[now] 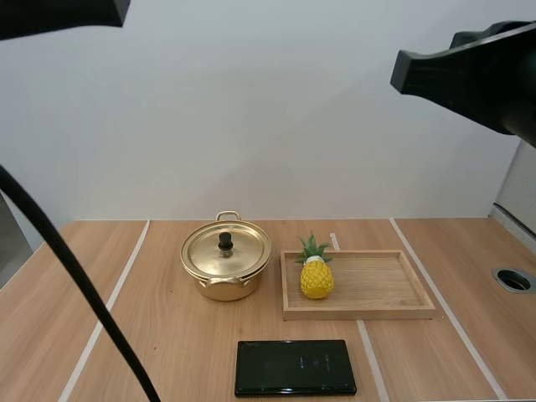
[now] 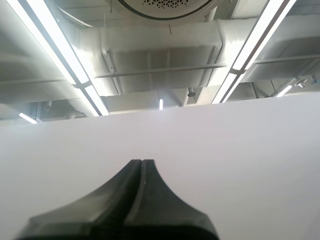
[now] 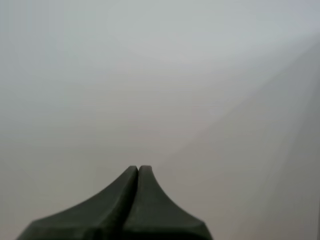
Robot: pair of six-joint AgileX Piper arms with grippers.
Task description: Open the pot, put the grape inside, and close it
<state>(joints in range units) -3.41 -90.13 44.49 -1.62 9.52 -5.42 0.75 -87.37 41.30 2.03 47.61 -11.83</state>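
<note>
Fingers of the left gripper [image 2: 141, 162] lie pressed together as one dark wedge, pinching nothing, pointed up and away from the table. Right gripper [image 3: 138, 168] is the same: pressed together, nothing between the tips, facing a blank wall. In the high view the left arm [image 1: 59, 12] and right arm [image 1: 469, 71] hang high, well apart from everything below.

Wooden table [image 1: 167, 352], pale tape lines across it. Wooden tray [image 1: 360, 312] right of centre, long side left to right. Gold pot [image 1: 219, 287] just left of the tray, apart from it, handles near and far. Its lid [image 1: 243, 251] sits flat on the rim, pot closed. Black flat slab [image 1: 295, 367] at the near edge, near the pot and tray; phone or pack, can't tell. The fruit is a small yellow pineapple [image 1: 316, 276], not a grape. It stands upright inside the tray at its left end, leaves up. Black knob [image 1: 225, 241] at the lid's centre.

Judgement: nothing started, and the step in hand is lifting the lid.
- The left arm is on the pot's side, so use it.
- Spread the fingers before descending.
- Come straight down over the knob and pinch it low on the stem.
- Lift vertically so the pot doesn't drag.
- Park the lid on bare table left of the pot, which leaves the tray side free for the right arm.
- Grip the pineapple on its body, not its leaves.
</note>
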